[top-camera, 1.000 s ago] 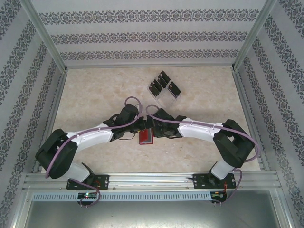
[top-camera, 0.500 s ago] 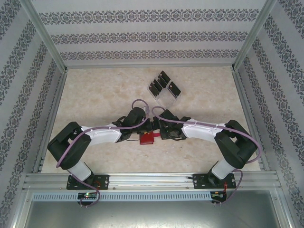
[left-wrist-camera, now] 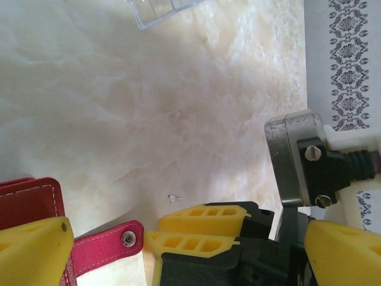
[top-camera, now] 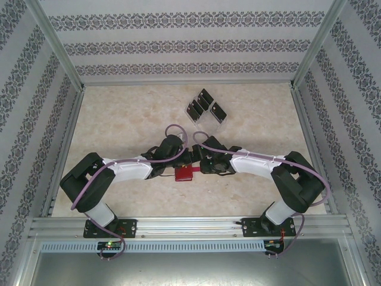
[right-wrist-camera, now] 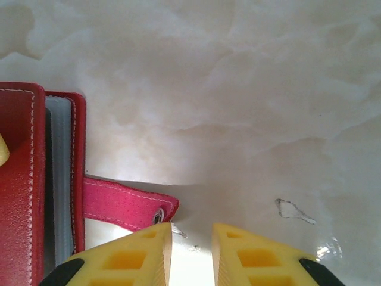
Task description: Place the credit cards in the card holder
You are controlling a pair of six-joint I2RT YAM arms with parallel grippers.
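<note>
Left gripper (left-wrist-camera: 187, 238) spread wide at the wallet (right-wrist-camera: 21, 179); right gripper (right-wrist-camera: 191, 235), barely parted and empty, beside its strap (right-wrist-camera: 125, 205) at 3 o'clock.

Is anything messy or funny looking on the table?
The small red leather-like wallet has its snap tab undone, sticking out sideways. A tiny pale fleck marks the tabletop.

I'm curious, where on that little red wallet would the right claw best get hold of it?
Probably the snap tab. It is a thin strip sticking out sideways from the card holder, and its free end, with the metal snap, lies right by the tips of the right gripper. Coming in from that free end and pinching its two flat faces looks easiest; the body is thicker.
</note>
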